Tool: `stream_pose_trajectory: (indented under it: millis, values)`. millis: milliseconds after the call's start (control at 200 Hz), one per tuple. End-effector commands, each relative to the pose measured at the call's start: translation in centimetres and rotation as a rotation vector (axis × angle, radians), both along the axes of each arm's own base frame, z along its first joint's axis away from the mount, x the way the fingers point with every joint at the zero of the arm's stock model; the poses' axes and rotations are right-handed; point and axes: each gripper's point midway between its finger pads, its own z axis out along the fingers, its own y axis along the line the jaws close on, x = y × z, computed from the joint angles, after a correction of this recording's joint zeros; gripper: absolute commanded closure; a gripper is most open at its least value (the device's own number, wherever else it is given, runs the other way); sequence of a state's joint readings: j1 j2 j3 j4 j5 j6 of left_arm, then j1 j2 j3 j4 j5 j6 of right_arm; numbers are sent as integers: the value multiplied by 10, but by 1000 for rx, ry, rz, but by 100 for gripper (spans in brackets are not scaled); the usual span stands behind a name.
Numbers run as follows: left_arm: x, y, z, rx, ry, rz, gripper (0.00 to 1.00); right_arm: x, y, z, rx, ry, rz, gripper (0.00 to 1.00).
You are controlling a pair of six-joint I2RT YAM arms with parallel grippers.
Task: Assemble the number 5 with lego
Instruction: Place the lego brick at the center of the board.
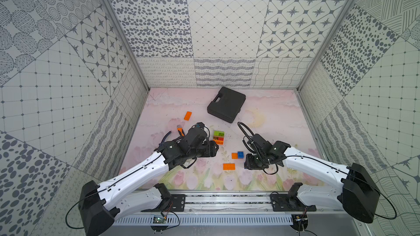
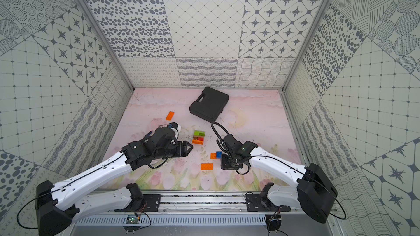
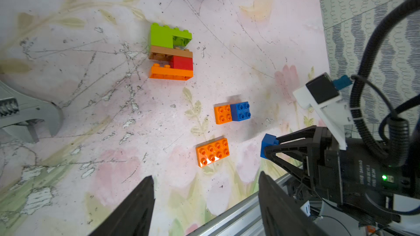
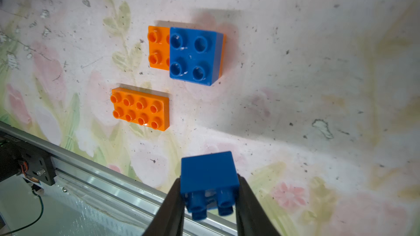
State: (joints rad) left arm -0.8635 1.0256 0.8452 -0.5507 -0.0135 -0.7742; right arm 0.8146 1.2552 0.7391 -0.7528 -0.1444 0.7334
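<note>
Clenched on a blue square brick [image 4: 209, 171], the fingers [image 4: 175, 200] of the right gripper [image 4: 209, 181] press its two opposite sides, and the brick's studs point back toward the wrist camera; it sits near the front rail [image 4: 113, 185] of the worktop [image 1: 272, 119]. Just beyond it lies a loose long orange brick [image 4: 141, 110], studs up, and past that a second long orange brick [image 4: 156, 48] with another blue square brick [image 4: 193, 55] stacked on one half of it. The left gripper [image 3: 204, 182] is released, its fingers [image 3: 141, 200] spread wide with nothing between them, and in both top views it hangs just beside the partly built figure [image 1: 218, 137], not touching it. That figure lies on its side near the middle of the worktop: a long green brick [image 3: 183, 35] with a green square brick [image 3: 160, 36] on one end, then a long brown brick [image 3: 170, 52], a red square brick [image 3: 181, 62] on the opposite end, and a long orange base brick [image 3: 170, 73]. One more orange brick [image 1: 187, 116] lies alone farther back on the robot's left. A black case [image 1: 227, 104] rests toward the back wall, well apart from the lego, and a grey metal tool [image 3: 29, 114] lies beside the left arm.
</note>
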Motion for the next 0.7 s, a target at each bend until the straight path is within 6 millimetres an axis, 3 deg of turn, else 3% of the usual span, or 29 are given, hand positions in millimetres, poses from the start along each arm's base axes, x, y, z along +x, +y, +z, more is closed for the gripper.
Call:
stream_pose_trajectory:
  millis: [0,285,695]
  values:
    - [14,27,0,130,-124,74,24,3,1,-4,-47,8,-21,85]
    - [16,34,4,142,-153,95,22,-2,2,-21,-134,43,-14,79]
    - [16,29,2,123,-147,85,20,-2,-2,-33,-189,56,-26,65]
